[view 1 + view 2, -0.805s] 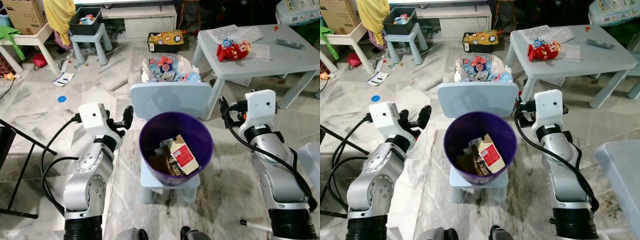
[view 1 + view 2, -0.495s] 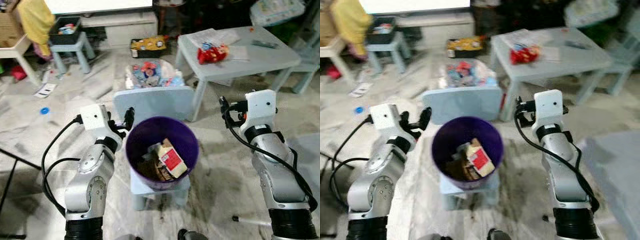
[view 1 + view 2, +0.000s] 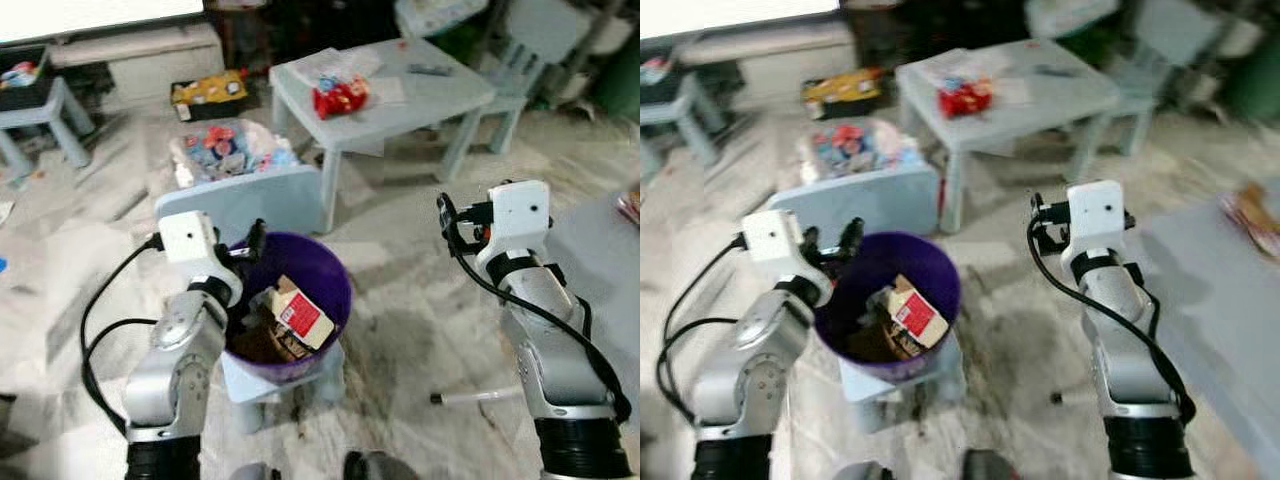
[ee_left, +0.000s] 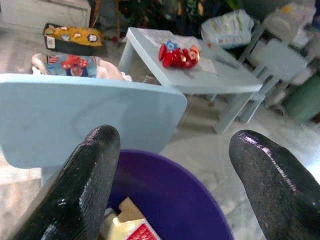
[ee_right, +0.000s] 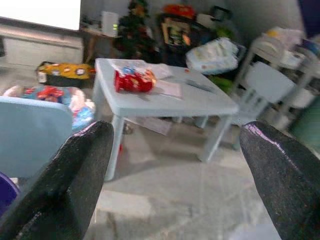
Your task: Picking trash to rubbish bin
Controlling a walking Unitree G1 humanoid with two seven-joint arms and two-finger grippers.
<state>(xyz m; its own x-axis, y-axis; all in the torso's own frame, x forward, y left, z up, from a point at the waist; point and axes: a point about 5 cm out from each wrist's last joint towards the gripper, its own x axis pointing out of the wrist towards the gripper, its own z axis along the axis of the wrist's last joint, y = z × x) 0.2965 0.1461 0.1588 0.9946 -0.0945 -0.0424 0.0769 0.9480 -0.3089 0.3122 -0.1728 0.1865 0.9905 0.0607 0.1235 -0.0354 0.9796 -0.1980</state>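
Note:
A purple bin [image 3: 336, 276] stands on a small pale blue chair [image 3: 240, 197] just in front of me. Inside lies a carton with a red label [image 3: 300, 312] among brown scraps. My left gripper [image 3: 250, 240] hovers at the bin's near-left rim, open and holding nothing; in the left wrist view its fingers [image 4: 87, 180] frame the chair back and the bin. My right gripper [image 3: 446, 214] is open and held in the air to the right of the bin. A red crumpled packet [image 5: 132, 80] lies on the pale blue table [image 3: 400, 105] beyond.
A bag of colourful items [image 3: 225, 150] sits behind the chair, with a yellow box [image 3: 210, 92] further back. A pale chair [image 3: 535, 30] stands past the table. A grey surface [image 3: 600, 250] lies at my right. A white table leg rests on the marble floor.
The whole picture has slid left as the camera turned right, and it is blurred. Both arms keep the same pose and both grippers stay open.

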